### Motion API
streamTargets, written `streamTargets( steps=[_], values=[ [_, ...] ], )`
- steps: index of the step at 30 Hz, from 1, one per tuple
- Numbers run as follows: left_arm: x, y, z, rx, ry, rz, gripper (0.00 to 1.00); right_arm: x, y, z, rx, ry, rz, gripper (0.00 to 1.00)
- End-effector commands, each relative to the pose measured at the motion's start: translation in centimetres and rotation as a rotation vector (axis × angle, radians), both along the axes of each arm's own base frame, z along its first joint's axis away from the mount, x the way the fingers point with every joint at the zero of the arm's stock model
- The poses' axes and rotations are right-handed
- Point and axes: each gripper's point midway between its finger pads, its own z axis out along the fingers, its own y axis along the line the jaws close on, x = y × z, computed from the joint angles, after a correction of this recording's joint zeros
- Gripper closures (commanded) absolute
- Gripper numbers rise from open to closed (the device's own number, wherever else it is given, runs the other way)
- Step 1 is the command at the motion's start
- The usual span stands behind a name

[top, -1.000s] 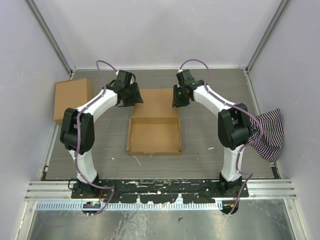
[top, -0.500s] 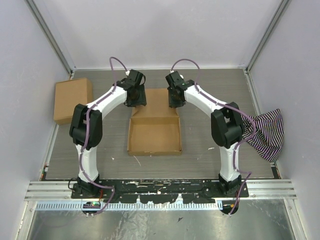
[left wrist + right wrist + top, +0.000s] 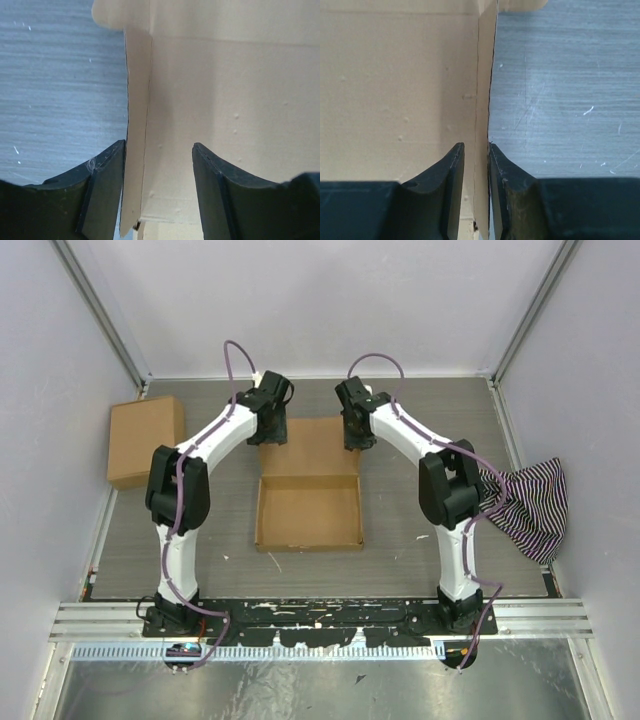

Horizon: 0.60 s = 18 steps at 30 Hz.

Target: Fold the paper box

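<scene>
There is one grey desk (image 3: 420,540); two white and black arms, the left arm (image 3: 180,490) and the right arm (image 3: 445,490), reach over it. One paper box (image 3: 308,512) lies in the middle of the desk, its tray part near the arms and its flat lid part far from them. One other brown box (image 3: 145,438) sits closed at the far left, well apart; one striped cloth (image 3: 535,505) hangs at the right edge.

The left hand (image 3: 272,428) is at the lid's left edge and the right hand (image 3: 355,435) at its right edge. The top view is too small to show their fingers, but the wrist views show them close up. The left hand (image 3: 157,190) has its fingers (image 3: 107,190) wide apart, with a thin side flap (image 3: 137,125) standing just beside the left one. The right hand (image 3: 476,190) has its fingers (image 3: 450,190) close together around the other side flap (image 3: 485,100); I cannot tell if it is clamped.
</scene>
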Motion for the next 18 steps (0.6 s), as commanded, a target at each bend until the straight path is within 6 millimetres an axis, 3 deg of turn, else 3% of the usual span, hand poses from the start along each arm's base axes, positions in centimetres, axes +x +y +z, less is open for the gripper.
streamTargets(
  steps=[1,13,16,18],
  values=[
    [2.0,0.8,0.2,0.042,-0.010,0.011,0.38,2.9,0.1,2.4,0.060,-0.055,0.012,0.69],
    [4.7,1.1,-1.7,0.020,0.020,0.020,0.42,6.4,0.6,0.4,0.105,-0.033,0.036,0.69],
    [5.1,0.8,-1.9,0.007,0.014,0.013,0.53,6.9,0.6,0.1,0.106,-0.041,0.036,0.76],
    [5.3,0.5,-1.8,-0.007,0.009,0.006,0.70,7.1,0.5,0.2,0.103,-0.049,0.033,0.82]
  ],
)
